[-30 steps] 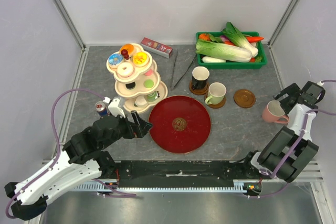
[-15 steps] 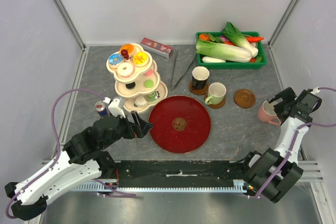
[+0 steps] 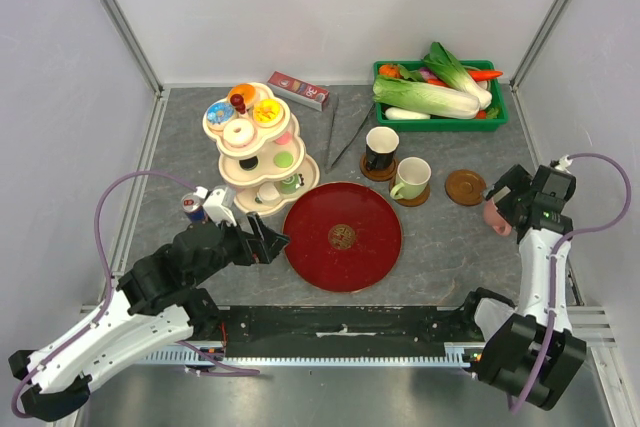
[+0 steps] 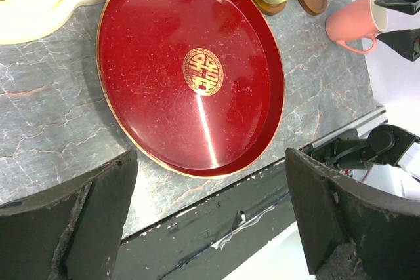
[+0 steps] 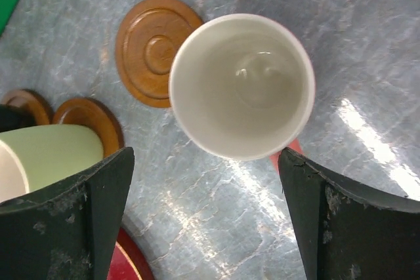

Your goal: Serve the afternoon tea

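Top view: pink mug [image 3: 492, 215] stands upright on the bench [image 3: 450, 257] at 3 o'clock, half hidden under the right arm [image 3: 535, 247]. Right jaws wide apart, one on each side of the mug; in the right wrist view its white rim [image 5: 241, 86] sits off-centre toward the right finger with bare bench showing only on the left finger's side, so no clamp. Empty brown coaster [image 3: 465, 187] lies just beside the pink mug at its 10 o'clock. Pale green mug [image 3: 411, 178] and black mug [image 3: 381, 149] each sit on their own coaster, at 12 to 1 o'clock of the red tray [image 3: 342, 237]. The tray lies flat at 6 o'clock of the bench with nothing on it. Tiered stand [image 3: 250, 142] at 10 o'clock carries the donuts and sweets [image 3: 238, 132] on all levels. Left arm [image 3: 150, 287] reaches in from 7 o'clock; left jaws wide apart, holding nothing, hovering at the tray's 9 o'clock edge, fingers [image 4: 79, 227] framing the tray in the left wrist view. Drink can [image 3: 193, 207] stands close to the left arm's wrist, at 7 o'clock of the stand. Green crate [image 3: 440, 125] of vegetables at 1 o'clock
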You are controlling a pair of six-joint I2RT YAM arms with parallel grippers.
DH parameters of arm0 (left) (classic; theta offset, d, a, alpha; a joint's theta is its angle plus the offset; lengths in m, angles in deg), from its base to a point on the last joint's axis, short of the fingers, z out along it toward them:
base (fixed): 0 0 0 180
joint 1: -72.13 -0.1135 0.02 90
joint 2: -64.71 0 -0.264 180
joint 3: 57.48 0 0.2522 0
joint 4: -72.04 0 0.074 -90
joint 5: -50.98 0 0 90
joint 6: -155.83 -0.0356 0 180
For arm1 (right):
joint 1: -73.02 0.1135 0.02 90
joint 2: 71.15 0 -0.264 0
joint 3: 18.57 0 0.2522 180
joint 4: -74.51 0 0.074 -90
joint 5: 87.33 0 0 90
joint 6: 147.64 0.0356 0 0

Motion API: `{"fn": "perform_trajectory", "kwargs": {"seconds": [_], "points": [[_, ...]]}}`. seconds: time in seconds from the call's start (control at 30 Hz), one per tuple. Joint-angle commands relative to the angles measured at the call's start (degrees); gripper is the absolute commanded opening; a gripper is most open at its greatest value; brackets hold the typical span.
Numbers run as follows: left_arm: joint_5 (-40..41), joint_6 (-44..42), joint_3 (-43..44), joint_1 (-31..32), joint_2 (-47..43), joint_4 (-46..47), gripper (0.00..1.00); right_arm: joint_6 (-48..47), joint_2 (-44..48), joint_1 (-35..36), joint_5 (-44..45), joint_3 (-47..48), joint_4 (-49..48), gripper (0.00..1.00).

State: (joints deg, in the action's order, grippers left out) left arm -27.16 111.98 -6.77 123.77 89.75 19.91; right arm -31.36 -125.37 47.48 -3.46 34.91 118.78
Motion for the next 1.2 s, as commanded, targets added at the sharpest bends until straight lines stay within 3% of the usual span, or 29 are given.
{"fn": "perform_trajectory", "kwargs": {"seconds": [0.0,0.33,0.67,0.93,1.03,1.17], "points": [[0.4,-1.0,-0.7,0.2,-0.6,2.5,0.98,-0.6,-0.4,1.2,11.5,1.5,4.0,0.98],[1.2,-0.5,-1.6,0.3,-1.1,3.0,0.98,-9.7,-5.8,4.1,10.3,3.6,1.5,0.98],[1.7,-0.4,-1.7,0.3,-1.1,3.0,0.98,-12.5,-14.2,5.1,14.9,7.4,0.6,0.98],[1.5,-0.6,-1.4,0.3,-1.0,3.0,0.98,-14.7,-18.1,6.1,13.1,7.8,-3.3,0.98],[1.5,-0.5,-1.4,0.3,-1.3,3.0,0.98,-14.9,-18.6,6.3,14.6,7.6,-4.7,0.92],[1.7,-0.5,-1.4,0.4,-1.4,2.9,0.98,-14.9,-18.9,6.4,15.2,7.9,-4.7,0.73]]}}
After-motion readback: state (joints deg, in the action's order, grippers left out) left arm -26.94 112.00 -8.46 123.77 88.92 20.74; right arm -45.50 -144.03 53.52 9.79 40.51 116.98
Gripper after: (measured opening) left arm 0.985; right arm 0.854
